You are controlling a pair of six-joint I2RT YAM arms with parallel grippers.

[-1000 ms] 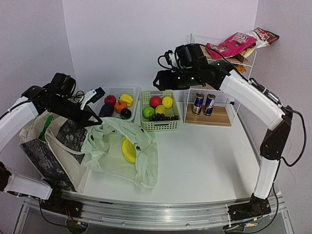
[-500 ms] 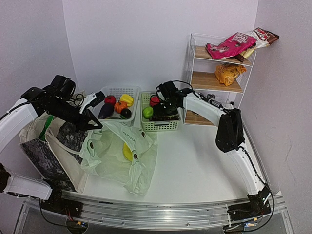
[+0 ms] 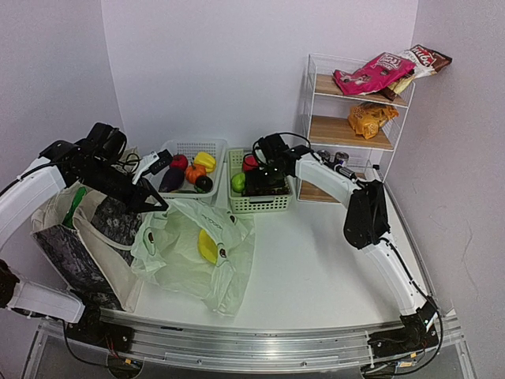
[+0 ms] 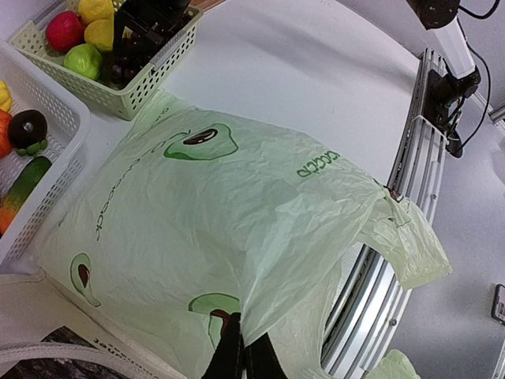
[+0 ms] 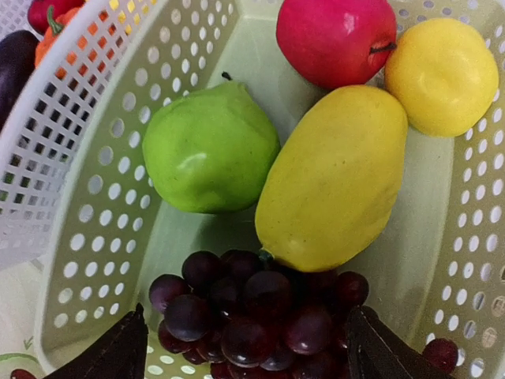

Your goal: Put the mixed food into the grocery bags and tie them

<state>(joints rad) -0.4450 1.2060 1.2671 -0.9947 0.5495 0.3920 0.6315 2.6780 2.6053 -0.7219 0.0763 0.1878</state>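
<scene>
My left gripper (image 3: 155, 207) is shut on the top edge of the pale-green avocado-print plastic bag (image 3: 197, 251), holding it up; its fingertips (image 4: 243, 357) pinch the film of the bag (image 4: 237, 213). Yellow bananas (image 3: 207, 246) show through the bag. The cream canvas tote (image 3: 79, 237) stands to the left with something green inside it. My right gripper (image 3: 264, 186) is down in the green basket, open, with its fingers (image 5: 118, 351) on either side of the dark purple grape bunch (image 5: 260, 312). Drink cans (image 3: 341, 159) and an orange crisp packet (image 3: 369, 118) are on the shelf rack.
The green basket (image 5: 71, 260) also holds a green fruit (image 5: 209, 146), a long yellow fruit (image 5: 331, 178), a red apple (image 5: 335, 35) and a lemon (image 5: 442, 75). A white basket (image 3: 189, 148) of vegetables stands to its left. A pink crisp packet (image 3: 375, 71) lies on top of the rack.
My right arm came down from above the green basket into it and now straddles the grapes. My left gripper stayed shut on the bag, which shifted slightly.
</scene>
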